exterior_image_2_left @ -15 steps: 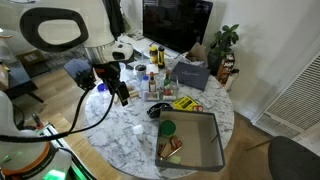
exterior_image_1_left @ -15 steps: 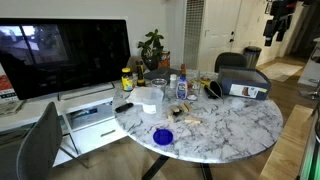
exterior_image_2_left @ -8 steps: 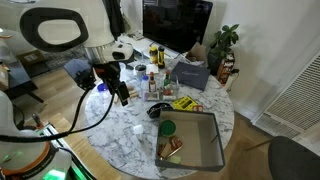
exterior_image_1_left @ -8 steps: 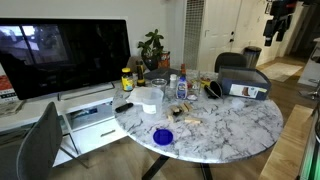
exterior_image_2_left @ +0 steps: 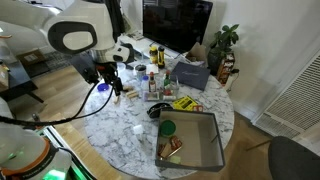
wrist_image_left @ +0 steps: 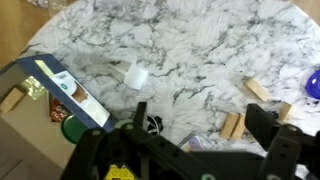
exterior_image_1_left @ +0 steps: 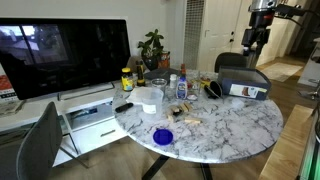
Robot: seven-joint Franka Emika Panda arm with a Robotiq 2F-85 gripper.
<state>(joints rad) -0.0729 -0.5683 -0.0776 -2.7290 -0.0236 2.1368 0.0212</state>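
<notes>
My gripper (wrist_image_left: pixel 200 121) is open and holds nothing; its two dark fingers (wrist_image_left: pixel 262 122) hang high over the marble table (wrist_image_left: pixel 200 40). Below them lie a pair of wooden blocks (wrist_image_left: pixel 232 126) and a clear packet (wrist_image_left: pixel 190 142). A small white cup (wrist_image_left: pixel 136 76) stands further out, and another wooden block (wrist_image_left: pixel 258 90) lies to the right. In the second exterior view the gripper (exterior_image_2_left: pixel 114 88) (exterior_image_1_left: pixel 251 40) hovers above the table's side, near a blue bowl (exterior_image_2_left: pixel 100 87).
A grey tray (exterior_image_2_left: pixel 205 150) with small items sits at one end of the table, a green lid (exterior_image_2_left: pixel 167 127) in it and a black round object (wrist_image_left: pixel 150 123) beside it. Bottles and jars (exterior_image_1_left: pixel 178 84), a white container (exterior_image_1_left: pixel 149 98) and a TV (exterior_image_1_left: pixel 65 55) stand at the far side.
The arm has swung sideways over the table; in the first exterior view the gripper has shifted left. The jaws stay open and the things on the table have not moved.
</notes>
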